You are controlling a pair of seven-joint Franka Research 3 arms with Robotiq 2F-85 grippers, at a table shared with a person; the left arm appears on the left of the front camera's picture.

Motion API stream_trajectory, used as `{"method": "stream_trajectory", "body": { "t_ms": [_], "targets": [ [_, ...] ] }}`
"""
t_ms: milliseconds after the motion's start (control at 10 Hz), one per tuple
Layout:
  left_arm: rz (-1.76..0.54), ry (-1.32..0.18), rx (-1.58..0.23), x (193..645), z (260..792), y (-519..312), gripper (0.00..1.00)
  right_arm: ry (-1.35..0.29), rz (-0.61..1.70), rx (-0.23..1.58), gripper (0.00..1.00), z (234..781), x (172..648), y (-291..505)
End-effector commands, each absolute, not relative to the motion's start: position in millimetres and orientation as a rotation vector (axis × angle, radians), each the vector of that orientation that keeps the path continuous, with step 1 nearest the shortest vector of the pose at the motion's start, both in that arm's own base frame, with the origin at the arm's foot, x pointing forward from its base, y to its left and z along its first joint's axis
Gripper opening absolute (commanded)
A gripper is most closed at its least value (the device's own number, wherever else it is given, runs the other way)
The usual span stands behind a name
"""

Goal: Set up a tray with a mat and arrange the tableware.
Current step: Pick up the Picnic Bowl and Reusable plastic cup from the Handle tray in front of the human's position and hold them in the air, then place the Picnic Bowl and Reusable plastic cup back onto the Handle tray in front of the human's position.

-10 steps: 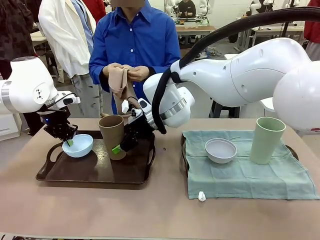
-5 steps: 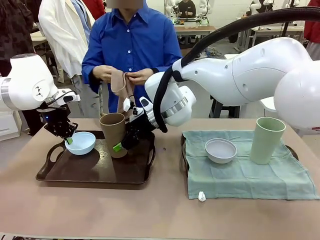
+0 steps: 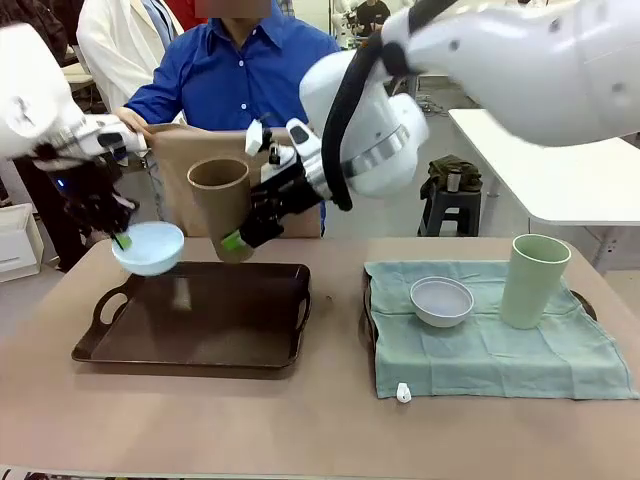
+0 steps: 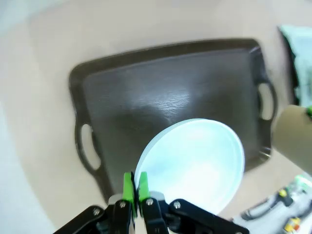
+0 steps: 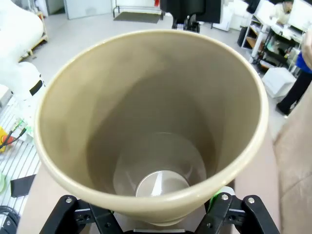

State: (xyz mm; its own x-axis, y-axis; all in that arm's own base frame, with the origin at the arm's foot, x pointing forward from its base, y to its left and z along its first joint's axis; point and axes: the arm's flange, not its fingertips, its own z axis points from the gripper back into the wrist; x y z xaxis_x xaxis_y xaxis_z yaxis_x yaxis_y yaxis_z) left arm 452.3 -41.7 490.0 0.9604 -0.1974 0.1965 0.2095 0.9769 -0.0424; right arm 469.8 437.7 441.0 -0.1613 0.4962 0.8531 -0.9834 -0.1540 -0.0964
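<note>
Pinching light blue bowl (image 3: pixel 150 249)'s rim in left pincer (image 3: pixel 122 240), clamping brown cup (image 3: pixel 220 200) in right pincer (image 3: pixel 236 246), both above tray (image 3: pixel 200 325)

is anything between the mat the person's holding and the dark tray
Nothing lies on the tray. The blue bowl, in the left gripper, and the brown cup, in the right gripper, hang over its far edge in front of the mat and may block it.

Blue bowl (image 3: pixel 148 248), brown cup (image 3: pixel 222 205) aloft; grey bowl (image 3: pixel 441 301), grn cup (image 3: pixel 533 280) on mat (image 3: pixel 490 355).
</note>
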Motion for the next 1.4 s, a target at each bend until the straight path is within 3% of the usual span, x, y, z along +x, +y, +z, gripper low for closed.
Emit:
{"method": "stream_trajectory", "body": {
  "t_ms": [0,300,1300],
  "targets": [
    [-0.236,-0.273,-0.042,420.0,534.1,-50.3,0.00,-0.878,1.605,0.751,0.09,458.3,428.2,417.1],
    [-0.197,-0.323,-0.019,403.9,567.3,-61.8,0.00,-0.901,1.627,0.705,0.09,491.0,398.0,411.1],
    [-0.237,-0.341,-0.039,399.6,578.4,-58.7,0.00,-0.894,1.666,0.705,0.09,497.6,406.2,417.9]
  ]
}}
